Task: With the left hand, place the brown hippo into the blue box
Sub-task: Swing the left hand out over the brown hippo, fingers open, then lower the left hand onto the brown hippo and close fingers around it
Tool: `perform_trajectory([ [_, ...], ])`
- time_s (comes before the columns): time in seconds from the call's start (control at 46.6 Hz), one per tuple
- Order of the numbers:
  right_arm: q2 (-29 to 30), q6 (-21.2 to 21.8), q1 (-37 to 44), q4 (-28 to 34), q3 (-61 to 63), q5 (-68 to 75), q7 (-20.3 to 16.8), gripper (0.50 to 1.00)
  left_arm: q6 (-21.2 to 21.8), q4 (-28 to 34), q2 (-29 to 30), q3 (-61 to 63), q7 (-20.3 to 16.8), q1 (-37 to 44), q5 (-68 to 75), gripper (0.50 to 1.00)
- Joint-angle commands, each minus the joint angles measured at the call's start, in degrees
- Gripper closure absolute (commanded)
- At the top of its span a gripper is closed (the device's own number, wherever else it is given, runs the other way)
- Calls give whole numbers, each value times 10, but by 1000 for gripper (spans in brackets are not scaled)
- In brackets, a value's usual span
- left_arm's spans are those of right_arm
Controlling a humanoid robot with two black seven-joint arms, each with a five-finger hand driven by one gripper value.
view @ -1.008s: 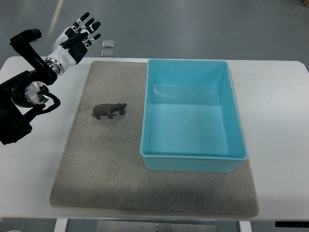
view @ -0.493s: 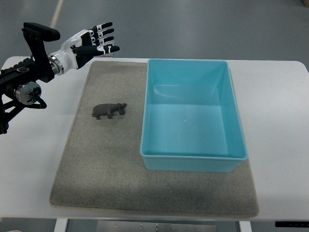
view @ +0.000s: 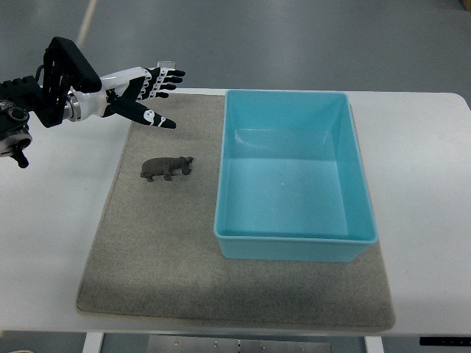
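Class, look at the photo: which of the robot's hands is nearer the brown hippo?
Left. The left hand hovers open above and behind the brown hippo, not touching it. The right hand is out of view.

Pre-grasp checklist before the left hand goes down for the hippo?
1. Left hand open, holding nothing: ok.
2. Small brown toy hippo standing on the grey felt mat, unobstructed: ok.
3. Hand positioned over hippo: not ok, it is beyond it, near the mat's far edge.
4. Light blue rectangular plastic box empty, ready to receive: ok.
5. Right arm clear of workspace: ok, not in view.
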Motion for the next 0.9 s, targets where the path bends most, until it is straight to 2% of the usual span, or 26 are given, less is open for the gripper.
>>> perform_trajectory([
  [0.0, 0, 0, 0, 0, 0, 0, 0, 564, -2, -15, 21, 16, 0, -15, 33, 506],
  [0.129, 0, 0, 0, 0, 0, 0, 0, 564, -8, -25, 32, 25, 0, -20, 93, 506],
  [0.322, 0, 0, 0, 0, 0, 0, 0, 564, -41, -62, 59, 26, 1, -24, 174, 506],
  [0.622, 0, 0, 0, 0, 0, 0, 0, 564, -38, -64, 52, 29, 3, -25, 290, 506],
  [0.879, 0, 0, 0, 0, 0, 0, 0, 564, -11, -62, 14, 29, 12, -19, 353, 508],
])
